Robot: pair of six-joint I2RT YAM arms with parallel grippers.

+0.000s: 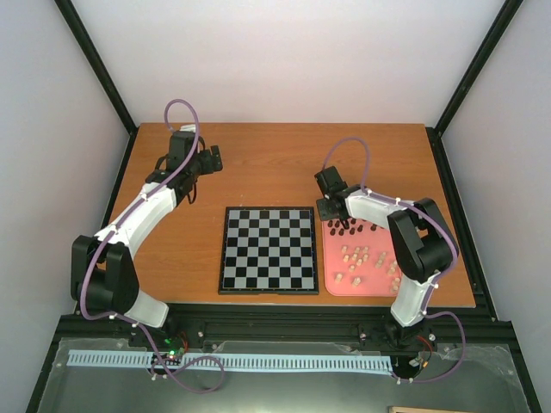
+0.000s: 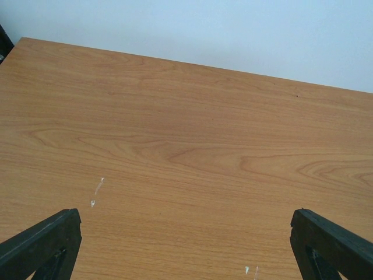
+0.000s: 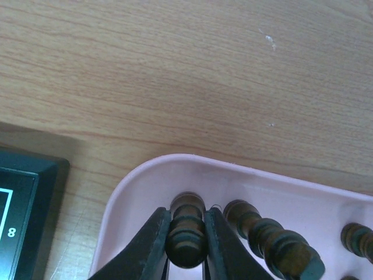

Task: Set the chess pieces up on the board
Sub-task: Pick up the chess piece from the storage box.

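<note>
On the brown wooden surface [image 1: 258,163], flat, near the front edge and between the two arms: a square black-and-silver-grey checkered board [image 1: 269,249] with a thin black border. Just beside it on the right, parted only by a narrow strip of wood: a pink rounded rectangular tray [image 1: 328,268]. Inside the tray, in the far part, several small dark brown chess pieces [image 1: 360,229]; closer to the arm bases, scattered, the pale beige wooden chess pieces [image 1: 362,256]. Right tool [image 1: 343,225]: reaches down into the far left corner of the tray and presses both black fingers against the two sides of one dark brown turned wooden chess piece [image 3: 186,240], so grips it firmly. This piece stands upright. Just to the right of it, on the tray floor and apart from the fingers: a second dark ribbed piece [image 3: 274,240], standing upright. In the same wrist view, at the left edge, one black corner of the board, about level with the top of the tray rim in the picture. Left tool [image 1: 202,163]: hangs over the far left part of the surface, well apart from the board, with fingers [image 2: 46,239] spread wide and gripping nothing, only wood grain between them.
</note>
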